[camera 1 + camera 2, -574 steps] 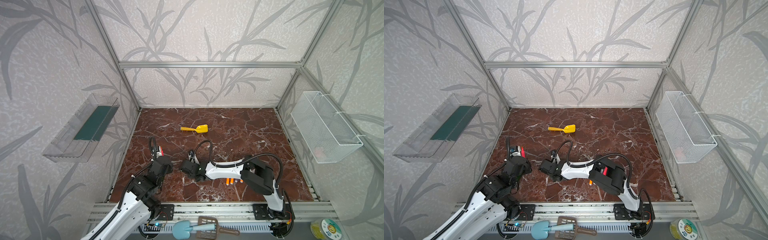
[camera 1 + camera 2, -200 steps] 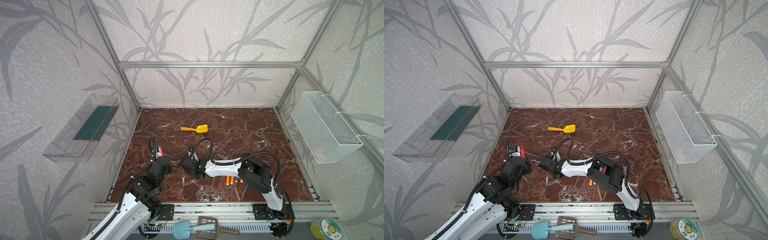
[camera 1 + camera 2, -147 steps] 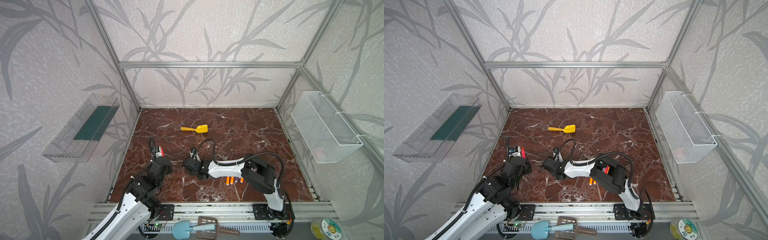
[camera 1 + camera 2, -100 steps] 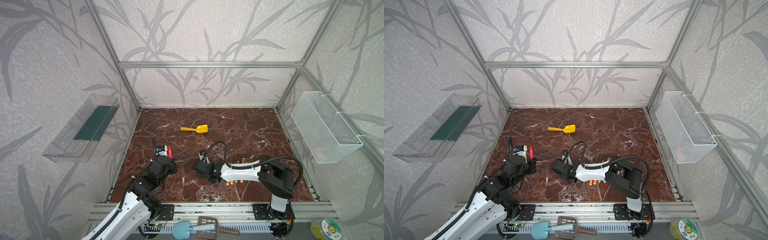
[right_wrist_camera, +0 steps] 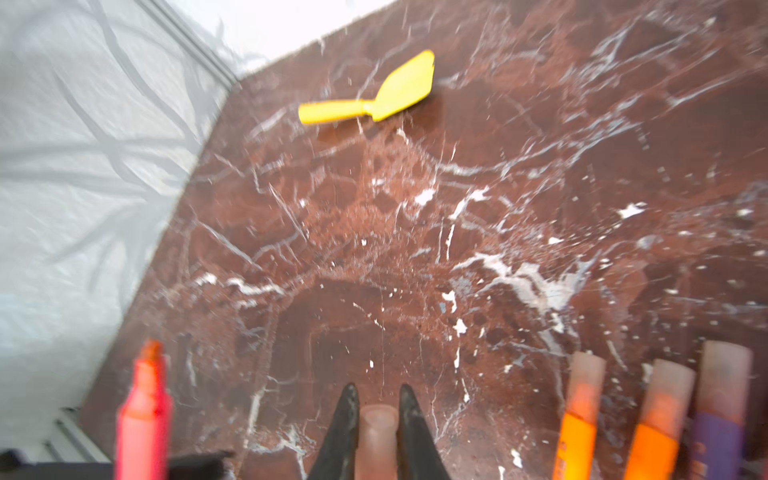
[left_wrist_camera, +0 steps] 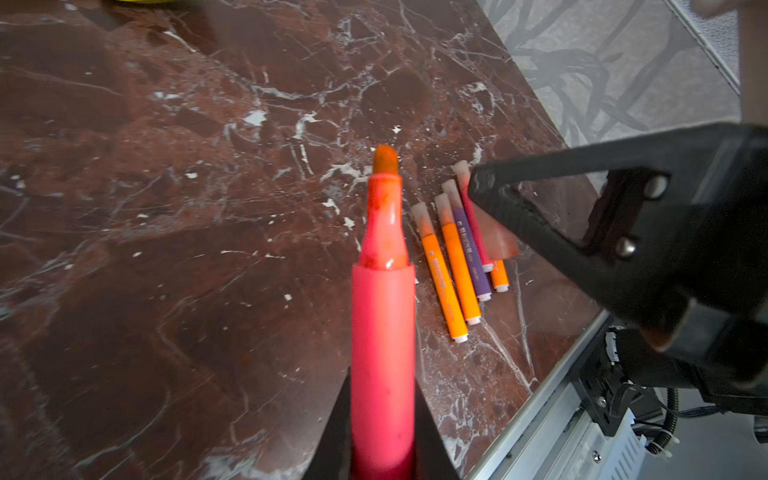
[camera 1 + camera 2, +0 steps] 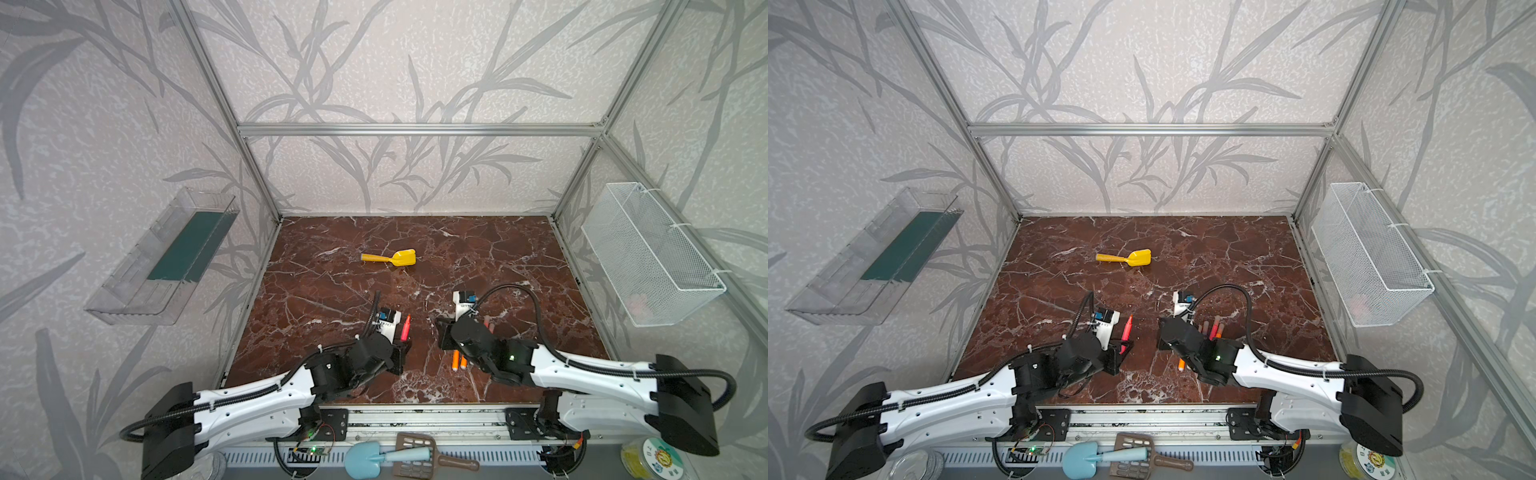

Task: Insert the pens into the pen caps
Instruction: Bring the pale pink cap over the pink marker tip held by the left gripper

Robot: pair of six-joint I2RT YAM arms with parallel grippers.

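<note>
Pen: a pink-red pen (image 6: pixel 382 291) is held by its rear end, with the stained tip bare. In both top views it sits low and just left of the middle, its tip toward the back wall (image 7: pixel 406 327).
Left jaws: closed on the rear of the pen's barrel.
Cap: a short, cloudy pinkish cap (image 5: pixel 376 432) is pinched near its middle. I cannot tell which end is the open one.
Right jaws: closed on the cap, low and just right of the middle in both top views.
Gap: the pen's tip and the cap are clearly apart, and both point the same way rather than at each other.
Step, as I judge it: seat the cap on the bare tip.
Doing it well: turn the wrists until the cap's mouth faces the tip on one line. Close in slowly along the pen's length and push straight. The pen is held far from its tip, so a sideways push would swing it.
Risk: the small cap may pivot in its pinch.
Other pens: five capped pens (image 6: pixel 459 262) lie in a row on the counter (image 7: pixel 332 291), under the right arm.
Shovel: a yellow shovel (image 7: pixel 388 258) lies mid-frame, well clear.
</note>
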